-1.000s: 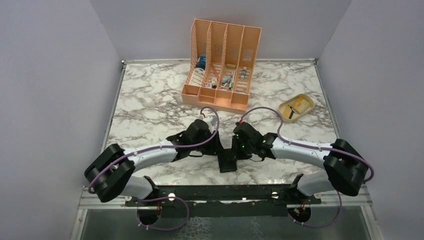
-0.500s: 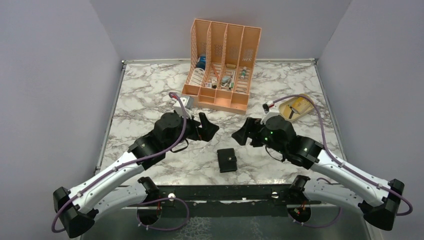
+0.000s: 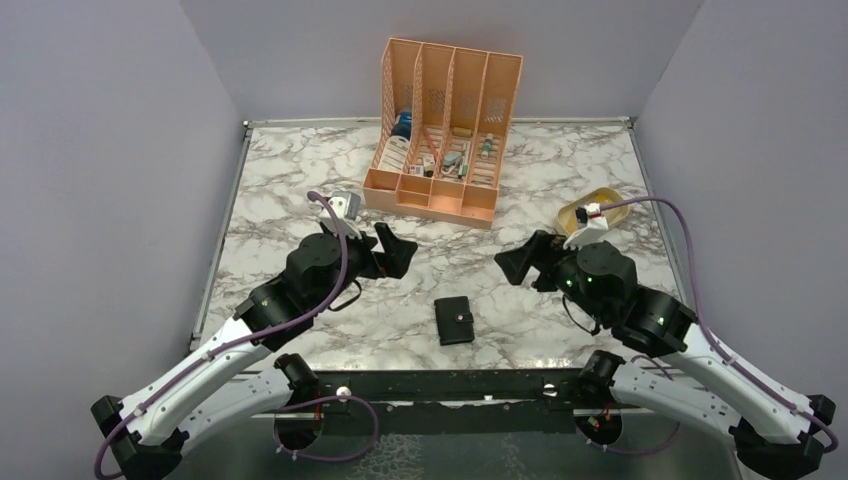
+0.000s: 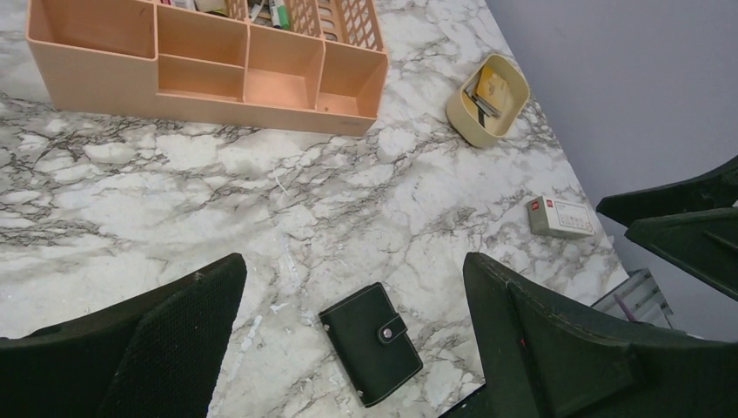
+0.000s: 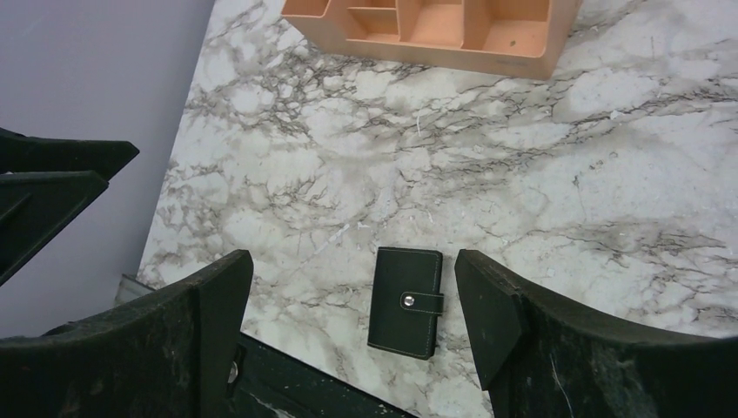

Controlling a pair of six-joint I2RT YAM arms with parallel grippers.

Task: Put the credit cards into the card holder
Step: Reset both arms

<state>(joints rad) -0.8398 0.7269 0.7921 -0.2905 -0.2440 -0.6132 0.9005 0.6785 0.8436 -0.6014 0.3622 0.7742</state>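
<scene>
The card holder [image 3: 456, 321] lies flat near the table's front edge, folded closed with its tab snapped; it also shows in the left wrist view [image 4: 371, 343] and the right wrist view [image 5: 405, 301]. My left gripper [image 3: 393, 250] hovers up and to its left, open and empty [image 4: 352, 268]. On the other side my right gripper [image 3: 522, 265] hangs up and to its right, also open with nothing in it [image 5: 352, 261]. Neither touches the holder. The credit cards are out of view.
A tall orange slotted organizer [image 3: 445, 130] stands at the back centre. A beige oval dish [image 3: 593, 214] with small items sits at the right. A small white box with a red mark [image 4: 561, 217] lies near the right edge.
Both grippers let go of the card holder, opened wide and drew back up and apart. The holder stays closed on the table where it was.
</scene>
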